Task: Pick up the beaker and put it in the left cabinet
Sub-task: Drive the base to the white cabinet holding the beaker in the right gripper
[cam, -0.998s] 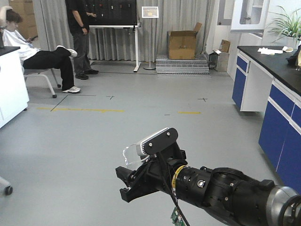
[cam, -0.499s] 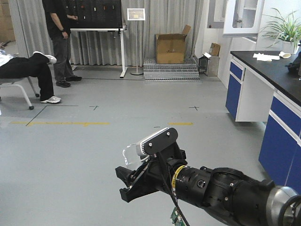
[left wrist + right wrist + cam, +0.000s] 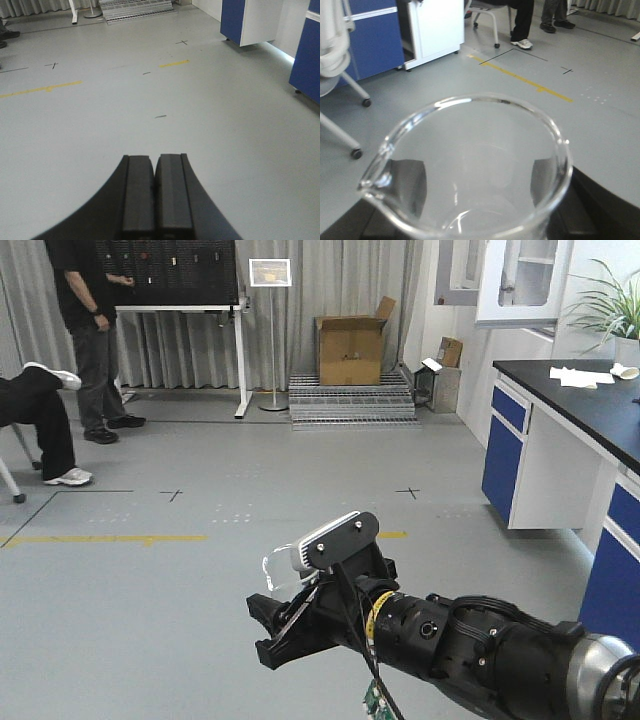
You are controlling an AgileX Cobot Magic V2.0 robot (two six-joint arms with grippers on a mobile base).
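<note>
Base had rolled on: the cardboard box [image 3: 350, 350] and yellow floor line [image 3: 110, 538] slid left and lower beyond the right end effector [image 3: 275, 620], which stayed clamped around the beaker [image 3: 470, 170]. The left end effector [image 3: 155, 190] had its pads pressed together, holding nothing. The cabinets in sight were still out of reach, so I'd guess it was still in transit.

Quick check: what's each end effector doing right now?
Left end effector: closed, holding nothing.
Right end effector: closed on the beaker.
</note>
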